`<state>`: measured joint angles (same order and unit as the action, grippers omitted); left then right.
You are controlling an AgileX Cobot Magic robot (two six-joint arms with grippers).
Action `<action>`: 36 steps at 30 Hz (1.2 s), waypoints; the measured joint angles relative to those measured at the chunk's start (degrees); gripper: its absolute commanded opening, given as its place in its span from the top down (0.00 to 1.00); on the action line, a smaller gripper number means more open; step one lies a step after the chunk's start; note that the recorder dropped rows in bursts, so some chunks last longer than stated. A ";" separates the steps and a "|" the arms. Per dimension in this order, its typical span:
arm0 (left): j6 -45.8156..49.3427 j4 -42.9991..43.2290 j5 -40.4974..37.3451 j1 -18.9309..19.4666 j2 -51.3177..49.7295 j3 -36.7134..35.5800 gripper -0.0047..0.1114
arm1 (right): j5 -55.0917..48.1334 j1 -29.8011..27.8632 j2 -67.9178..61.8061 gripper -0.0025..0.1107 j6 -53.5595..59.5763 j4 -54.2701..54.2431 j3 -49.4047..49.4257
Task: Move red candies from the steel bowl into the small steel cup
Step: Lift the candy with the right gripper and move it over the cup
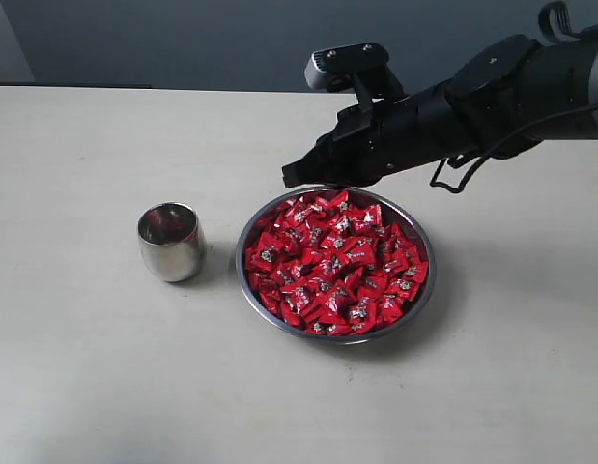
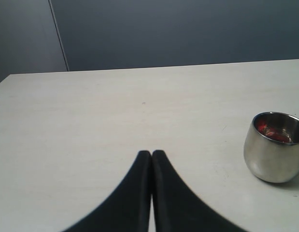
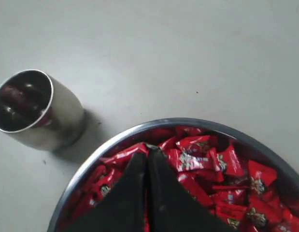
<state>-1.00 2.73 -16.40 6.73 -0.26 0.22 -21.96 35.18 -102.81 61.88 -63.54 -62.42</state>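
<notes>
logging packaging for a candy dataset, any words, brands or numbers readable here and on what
red candies: each wrapper carries a small silver-white mark, too small and blurred to read in any view
steel bowl: no text or label visible
small steel cup: no text or label visible
table: no text or sign visible
So nothing can actually be read.

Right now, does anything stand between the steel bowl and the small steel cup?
Nothing visible does. Only bare table lies between the steel bowl and the small steel cup. The right gripper, shut, hangs over the bowl's rim, with nothing between it and the red candies.
</notes>
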 measured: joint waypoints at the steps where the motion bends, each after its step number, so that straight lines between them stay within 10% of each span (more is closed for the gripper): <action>1: 0.00 0.00 0.00 0.00 0.00 0.00 0.96 | -0.16 0.00 0.00 0.99 3.01 -2.76 0.00; 36: 0.00 0.00 0.00 0.00 0.00 0.00 0.96 | -10.34 11.52 -14.20 0.99 14.33 -17.43 -15.37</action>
<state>-1.00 2.73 -16.40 6.73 -0.26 0.22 -32.30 46.69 -117.01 76.21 -80.97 -77.80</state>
